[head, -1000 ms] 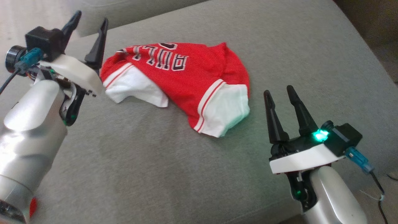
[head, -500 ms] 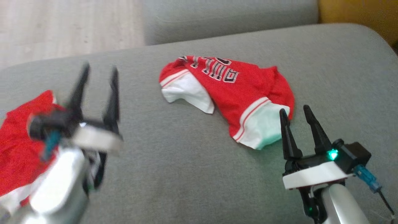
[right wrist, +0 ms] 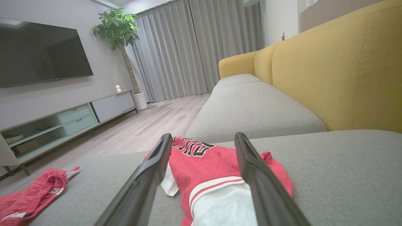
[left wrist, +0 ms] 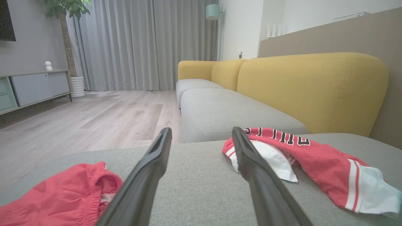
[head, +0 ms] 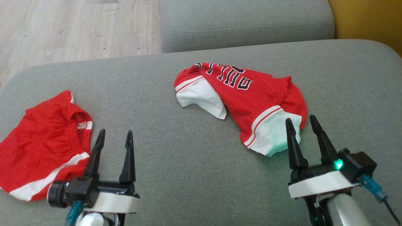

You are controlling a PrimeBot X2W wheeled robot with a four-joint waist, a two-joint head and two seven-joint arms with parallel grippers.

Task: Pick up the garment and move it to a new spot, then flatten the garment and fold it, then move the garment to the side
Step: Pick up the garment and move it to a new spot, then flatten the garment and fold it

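A red garment [head: 251, 94] with white sleeves and black lettering lies crumpled on the grey sofa cushion [head: 188, 175], right of centre. It also shows in the left wrist view [left wrist: 317, 157] and the right wrist view [right wrist: 207, 163]. My right gripper [head: 300, 118] is open, its tips just at the near white sleeve, with the cloth showing between its fingers [right wrist: 203, 134]. At the lower left my left gripper [head: 115, 131] is open and empty [left wrist: 201, 128]. A second red garment [head: 44, 141] with a white stripe lies bunched just left of it.
A second grey seat cushion [head: 245, 25] lies beyond this one, with the yellow backrest [head: 367, 22] to the right. Wooden floor [head: 62, 31] runs past the cushion's far left edge. A TV cabinet [right wrist: 62, 119] stands across the room.
The head camera has swung, bringing the striped red garment into view. My left arm has come down from beside the lettered garment to the lower left. Both grippers stay open.
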